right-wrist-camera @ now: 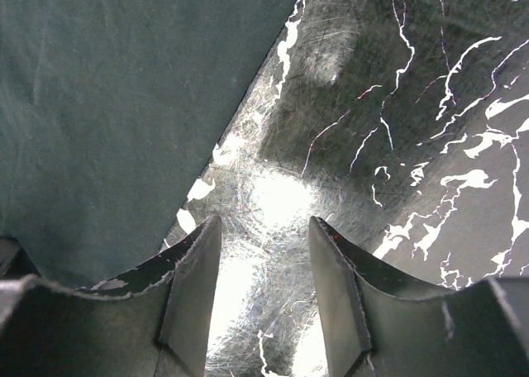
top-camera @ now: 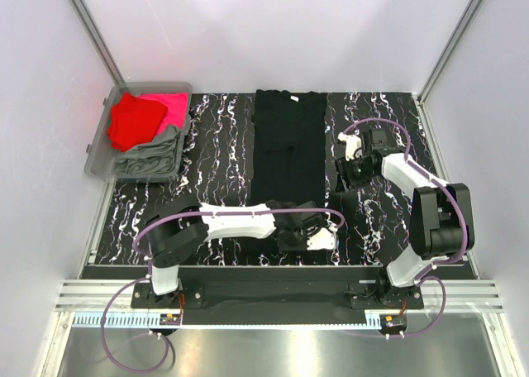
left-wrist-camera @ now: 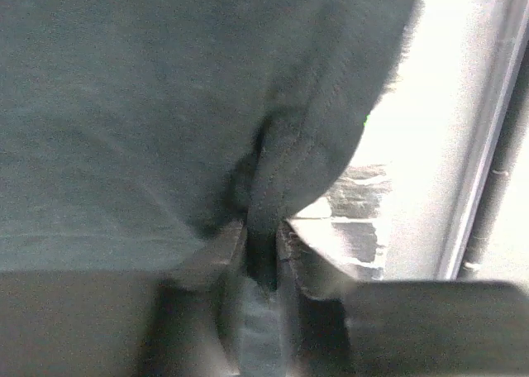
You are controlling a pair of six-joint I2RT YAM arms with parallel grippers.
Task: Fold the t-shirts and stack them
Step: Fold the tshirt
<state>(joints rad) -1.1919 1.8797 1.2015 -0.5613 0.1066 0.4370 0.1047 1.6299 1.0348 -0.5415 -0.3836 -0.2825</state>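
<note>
The black t-shirt (top-camera: 288, 141) lies lengthwise in the middle of the black marbled table (top-camera: 215, 158), neck at the far edge, sides folded in. My left gripper (top-camera: 307, 235) is at its near hem and is shut on a pinched fold of the cloth (left-wrist-camera: 281, 174), which hangs over the fingers in the left wrist view. My right gripper (top-camera: 350, 174) is open and empty just right of the shirt; in the right wrist view (right-wrist-camera: 260, 228) it hovers over bare table beside the shirt's edge (right-wrist-camera: 116, 121). Red (top-camera: 132, 119), magenta-pink (top-camera: 172, 106) and grey-green (top-camera: 153, 154) t-shirts lie in a bin.
A clear grey plastic bin (top-camera: 97, 152) stands at the far left of the table and holds the other shirts. White walls with metal posts close in the back and sides. A metal rail runs along the near edge by the arm bases.
</note>
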